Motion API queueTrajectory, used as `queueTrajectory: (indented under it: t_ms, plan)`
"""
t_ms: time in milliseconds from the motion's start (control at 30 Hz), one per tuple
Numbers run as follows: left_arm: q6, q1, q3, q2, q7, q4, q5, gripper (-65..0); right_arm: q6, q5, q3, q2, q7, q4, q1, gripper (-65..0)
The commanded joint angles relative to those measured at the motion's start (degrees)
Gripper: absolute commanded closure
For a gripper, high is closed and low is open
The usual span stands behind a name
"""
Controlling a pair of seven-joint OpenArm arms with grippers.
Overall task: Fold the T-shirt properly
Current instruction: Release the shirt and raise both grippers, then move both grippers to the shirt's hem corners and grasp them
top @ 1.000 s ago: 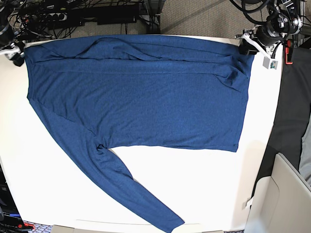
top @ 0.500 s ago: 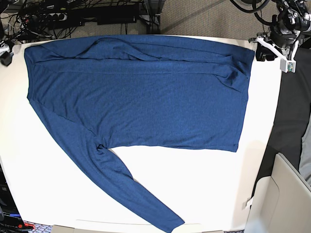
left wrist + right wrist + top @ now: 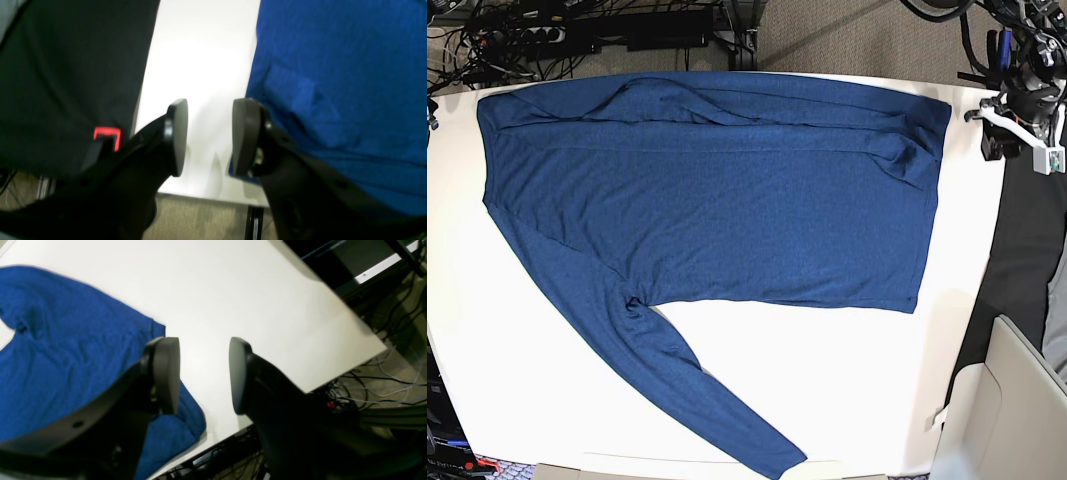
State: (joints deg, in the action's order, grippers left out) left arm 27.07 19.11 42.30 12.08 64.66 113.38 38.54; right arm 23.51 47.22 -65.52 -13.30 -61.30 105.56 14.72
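My left claw (image 3: pixel 208 136) hangs with its pads apart and nothing between them; bare white table (image 3: pixel 200 60) shows through the gap. My right claw (image 3: pixel 203 375) is the same, parted and empty.

Taking the T-shirt (image 3: pixel 717 190) as my landmark: the left claw sits just off its edge, over the strip of table between the shirt (image 3: pixel 340 83) and the dark cloth (image 3: pixel 66 73) hanging beyond the table's side. The right claw hovers just off another corner of the shirt (image 3: pixel 66 350), with open table (image 3: pixel 240 290) past it and loose cables (image 3: pixel 383 380) below the table's rim.

The shirt lies spread flat across the far part of the table (image 3: pixel 847 380), one long side already turned in over the body as a band, while the other sleeve (image 3: pixel 697 385) trails out diagonally toward the near edge.

I judge the fold is only begun, and the loose sleeve is probably next. To do it well I should come down on the cloth's edge, not the bare table beside it, pinch only the top layer I mean to move, lift both ends level so no slack bunches, and lay the cloth straight so its edge runs parallel to the band already folded.
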Motion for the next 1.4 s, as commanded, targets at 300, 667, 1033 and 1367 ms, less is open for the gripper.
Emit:
queueTrajectory:
  t_ms: [300,667,1033,1367]
  plan:
    - [0.1,-12.5,-7.6,1.0,-0.7,-0.6,0.3,-22.1,0.2,-4.3,6.0,-2.9,1.4,2.6,-8.3,-23.9]
    - [0.0,-29.1,-17.6,0.9,-1.8,-18.0,-2.2,-22.1,2.9,-22.7,27.9,-2.7,2.1,-2.8,-21.0,-23.9]
    - [0.0,-38.7,-26.9,0.9,-25.4,-41.4,-16.2,-22.1,4.8,-30.8,39.1,-1.6,8.8,-14.4,-29.6,-23.8]
    - [-7.5,-46.9,-26.3,1.0,-36.8,-61.1,-22.0,-27.5,4.8,-31.9,40.2,-1.1,8.9,-14.9,-31.5,-23.8]
